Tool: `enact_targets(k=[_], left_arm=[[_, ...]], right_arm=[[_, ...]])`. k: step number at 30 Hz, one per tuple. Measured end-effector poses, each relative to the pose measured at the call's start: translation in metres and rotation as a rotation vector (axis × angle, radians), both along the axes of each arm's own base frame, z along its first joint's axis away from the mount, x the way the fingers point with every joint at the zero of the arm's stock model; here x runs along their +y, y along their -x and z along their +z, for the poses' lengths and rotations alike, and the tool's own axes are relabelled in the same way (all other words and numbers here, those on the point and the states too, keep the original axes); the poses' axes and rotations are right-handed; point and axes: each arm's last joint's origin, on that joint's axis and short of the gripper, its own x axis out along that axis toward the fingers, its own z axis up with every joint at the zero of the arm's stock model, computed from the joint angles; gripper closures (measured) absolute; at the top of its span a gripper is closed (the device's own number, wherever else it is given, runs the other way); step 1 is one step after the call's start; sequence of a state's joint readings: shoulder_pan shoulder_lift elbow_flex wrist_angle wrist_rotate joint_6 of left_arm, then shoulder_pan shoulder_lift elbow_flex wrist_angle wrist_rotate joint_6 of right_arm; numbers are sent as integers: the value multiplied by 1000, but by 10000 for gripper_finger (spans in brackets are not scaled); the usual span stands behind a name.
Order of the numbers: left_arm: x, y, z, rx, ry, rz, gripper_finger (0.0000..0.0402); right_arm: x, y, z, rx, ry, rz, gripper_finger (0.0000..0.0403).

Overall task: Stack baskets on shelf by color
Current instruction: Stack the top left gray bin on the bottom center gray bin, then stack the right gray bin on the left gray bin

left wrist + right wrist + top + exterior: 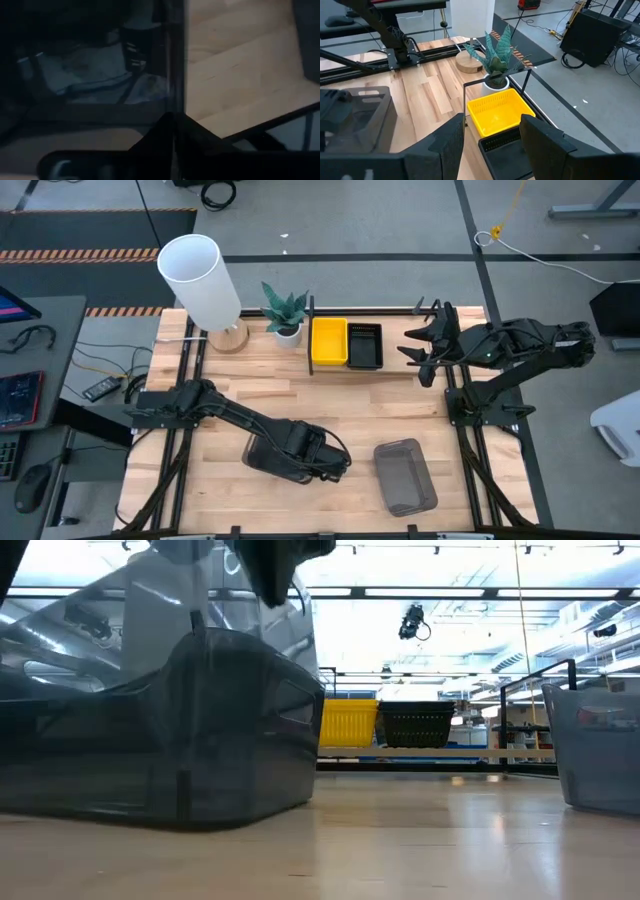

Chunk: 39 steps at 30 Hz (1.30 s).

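Left claw [318, 460], low in the high view's centre, pinches narrowly shut on the wall of a large smoky-grey translucent plastic basket [272, 457] resting on the pale wooden plank surface [330, 405]. Another grey basket [405, 476] lies lower right. Right claw [418, 346] hovers half open at upper right, beside the bright yellow perforated basket [328, 341] and small black perforated basket [364, 345] on the black-framed light-wood shelf [395, 337].

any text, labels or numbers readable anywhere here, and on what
None can be read.
Yellow basket, black basket, grey baskets, lamp: no lettering shows.
Screen at the table's left: too small to read.
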<state>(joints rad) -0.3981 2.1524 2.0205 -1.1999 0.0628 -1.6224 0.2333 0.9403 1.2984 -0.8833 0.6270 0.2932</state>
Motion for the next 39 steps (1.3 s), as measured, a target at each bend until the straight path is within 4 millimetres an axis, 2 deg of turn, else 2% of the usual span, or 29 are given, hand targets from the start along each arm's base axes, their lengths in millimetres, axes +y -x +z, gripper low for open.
enact_targets(k=[7, 11, 15, 20, 25, 29, 33, 39], left_arm=[[-2, -7, -1, -55, 15, -61, 293], [9, -5, 18, -96, 13, -90, 240], [16, -4, 32, -89, 3, -99, 213], [16, -6, 41, -166, -102, -171, 214], [14, -10, 38, -200, -143, -181, 235], [10, -27, 56, -450, -200, -265, 257], [7, -42, 69, -674, -342, -449, 275], [6, -45, 73, -728, -385, -500, 280]], right_arm=[[1, 1, -3, 24, -26, 63, 206], [4, -3, -15, 71, -67, 117, 206], [7, -5, -22, 93, -124, 168, 206], [14, -7, -34, 153, -204, 323, 206], [21, -8, -52, 223, -250, 352, 206], [28, -6, -59, 263, -284, 371, 206], [34, -3, -60, 294, -313, 448, 206], [45, -11, -68, 378, -273, 586, 206]])
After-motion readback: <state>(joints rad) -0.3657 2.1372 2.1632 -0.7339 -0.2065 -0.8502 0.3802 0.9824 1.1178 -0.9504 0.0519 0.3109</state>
